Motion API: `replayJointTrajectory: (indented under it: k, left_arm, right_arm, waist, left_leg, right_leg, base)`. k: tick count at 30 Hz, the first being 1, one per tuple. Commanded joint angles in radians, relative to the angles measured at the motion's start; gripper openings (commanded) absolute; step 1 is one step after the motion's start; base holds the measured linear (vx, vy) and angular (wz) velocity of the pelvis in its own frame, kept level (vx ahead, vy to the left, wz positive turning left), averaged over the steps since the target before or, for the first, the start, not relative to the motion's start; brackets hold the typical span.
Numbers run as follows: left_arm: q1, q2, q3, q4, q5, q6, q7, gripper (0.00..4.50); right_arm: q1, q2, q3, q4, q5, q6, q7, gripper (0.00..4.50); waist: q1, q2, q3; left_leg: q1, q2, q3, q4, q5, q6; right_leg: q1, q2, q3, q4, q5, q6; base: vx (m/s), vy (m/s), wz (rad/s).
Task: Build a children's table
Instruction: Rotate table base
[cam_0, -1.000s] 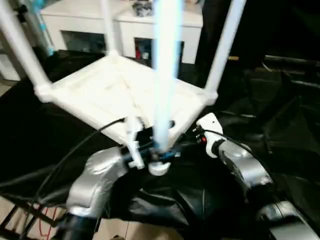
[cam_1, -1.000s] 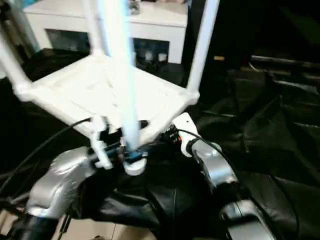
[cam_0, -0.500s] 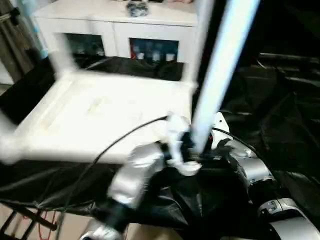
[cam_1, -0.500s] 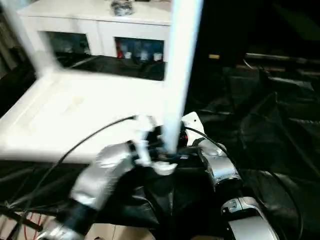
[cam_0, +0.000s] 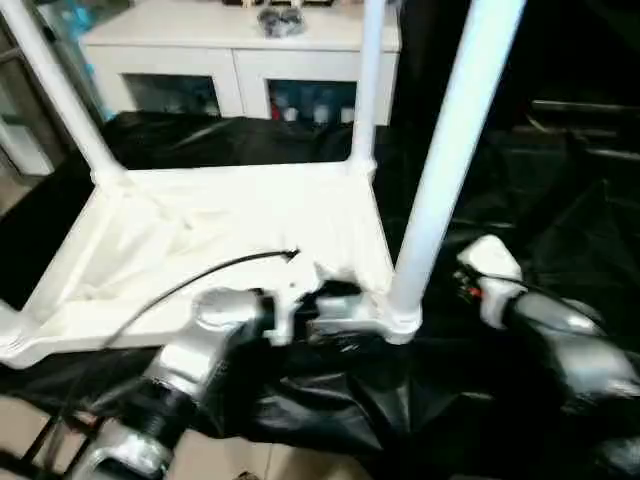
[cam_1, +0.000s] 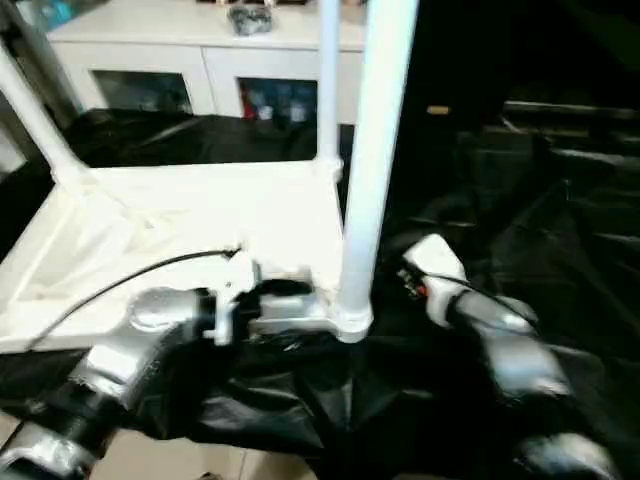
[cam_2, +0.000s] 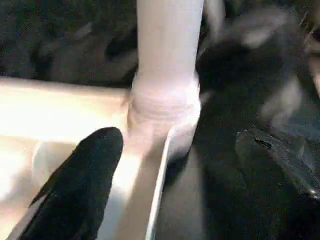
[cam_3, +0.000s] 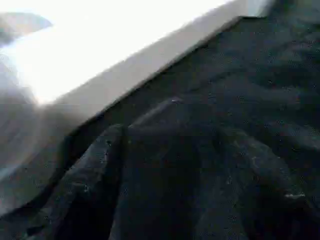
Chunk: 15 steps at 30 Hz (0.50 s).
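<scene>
While the white plastic square tabletop (cam_0: 230, 240) lies upside down w/ its ribbed underside up on the black crumpled cloth (cam_0: 560, 200), white tubular legs stand upright in its corner sockets: the near-right leg (cam_0: 450, 150), the far-right leg (cam_0: 367, 80) and a far-left leg (cam_0: 55, 90). At the near-right corner socket (cam_2: 162, 117) sits the left gripper (cam_2: 175, 165), fingers apart and clamped on nothing. One black finger (cam_2: 80, 185) is over the tabletop's inner side just beside the socket, the other (cam_2: 280, 170) is out over the cloth, so the socket and leg base lie between them, no clear contact. To the right of that corner, near but apart from it, is the right arm's white wrist (cam_0: 485, 265); can't tell the state of its fingers from the frames. Right wrist view has the tabletop's edge (cam_3: 150, 55) above the cloth. Behind the work stands a white cabinet w/ glass doors (cam_0: 250, 60), a dark small item on top, too blurred to tell.
</scene>
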Motion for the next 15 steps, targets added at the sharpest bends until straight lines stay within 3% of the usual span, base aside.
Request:
replayJointTrajectory:
  k: [1, 5, 6, 8, 9, 10, 12, 13, 15]
  left_arm:
    - [-0.025, 0.008, -0.012, 0.027, 0.028, -0.013, -0.022, 3.65]
    - [-0.096, -0.013, -0.017, 0.13, 0.022, -0.012, -0.064, 3.32]
    - [-0.106, -0.016, -0.02, 0.144, 0.028, -0.011, -0.061, 3.21]
    - [-0.123, -0.023, -0.025, 0.166, 0.034, -0.007, -0.059, 3.13]
    - [-0.13, -0.027, -0.025, 0.177, 0.036, -0.004, -0.059, 2.97]
    - [-0.15, -0.039, -0.027, 0.209, 0.042, 0.002, -0.063, 2.87]
    - [-0.167, -0.048, -0.029, 0.233, 0.046, 0.017, -0.069, 2.77]
    - [-0.177, -0.049, -0.035, 0.244, 0.052, 0.031, -0.083, 2.77]
    - [-0.187, -0.047, -0.046, 0.257, 0.065, 0.044, -0.096, 2.44]
  right_arm:
    - [0.034, -0.035, 0.009, -0.101, 0.038, 0.041, 0.072, 3.12]
    - [0.185, -0.169, 0.014, -0.362, 0.12, 0.15, 0.213, 3.12]
    - [0.193, -0.174, 0.013, -0.379, 0.125, 0.16, 0.217, 3.12]
    - [0.2, -0.175, 0.013, -0.397, 0.129, 0.174, 0.214, 3.12]
    - [0.203, -0.175, 0.013, -0.404, 0.129, 0.178, 0.212, 3.12]
    - [0.211, -0.173, 0.012, -0.426, 0.131, 0.195, 0.206, 3.12]
    - [0.216, -0.168, 0.013, -0.442, 0.129, 0.208, 0.2, 3.12]
    - [0.217, -0.165, 0.015, -0.451, 0.127, 0.216, 0.192, 3.12]
    - [0.22, -0.163, 0.016, -0.467, 0.127, 0.231, 0.179, 3.12]
  waist:
    - [0.006, -0.01, -0.055]
    - [0.02, -0.01, -0.054]
    - [0.02, 0.0, -0.055]
    - [0.013, -0.01, -0.054]
    - [0.012, -0.011, -0.053]
    - [0.008, -0.005, -0.053]
    - [0.004, -0.01, -0.054]
    - [0.003, -0.003, -0.053]
    - [0.001, -0.004, -0.053]
  left_leg:
    - [0.017, -0.007, 0.015, -0.07, -0.306, 0.054]
    - [0.019, -0.004, 0.014, -0.071, -0.314, 0.056]
    - [0.02, -0.004, 0.013, -0.07, -0.315, 0.053]
    - [0.009, -0.009, 0.01, -0.073, -0.31, 0.047]
    - [0.01, -0.01, 0.011, -0.072, -0.314, 0.047]
    - [0.013, -0.01, 0.011, -0.071, -0.326, 0.043]
    - [0.01, -0.012, 0.01, -0.071, -0.322, 0.042]
    - [0.01, -0.013, 0.01, -0.072, -0.322, 0.041]
    - [0.01, -0.012, 0.008, -0.073, -0.316, 0.04]
  right_leg:
    - [0.048, -0.008, 0.002, -0.071, -0.233, -0.218]
    - [0.046, -0.01, 0.007, -0.076, -0.264, -0.206]
    - [0.045, -0.013, 0.007, -0.074, -0.262, -0.21]
    - [0.048, -0.016, 0.003, -0.077, -0.291, -0.198]
    - [0.046, -0.016, 0.003, -0.079, -0.308, -0.194]
    - [0.042, -0.017, 0.004, -0.083, -0.34, -0.192]
    - [0.044, -0.016, 0.004, -0.085, -0.358, -0.183]
    - [0.042, -0.015, 0.004, -0.087, -0.372, -0.174]
    - [0.043, -0.016, 0.004, -0.087, -0.366, -0.177]
  base:
    - [0.0, 0.0, 0.0]
    - [0.0, 0.0, 0.0]
    - [0.0, 0.0, 0.0]
    - [0.0, 0.0, 0.0]
    - [0.0, 0.0, 0.0]
    - [0.0, 0.0, 0.0]
    - [0.0, 0.0, 0.0]
    - [0.0, 0.0, 0.0]
    - [0.0, 0.0, 0.0]
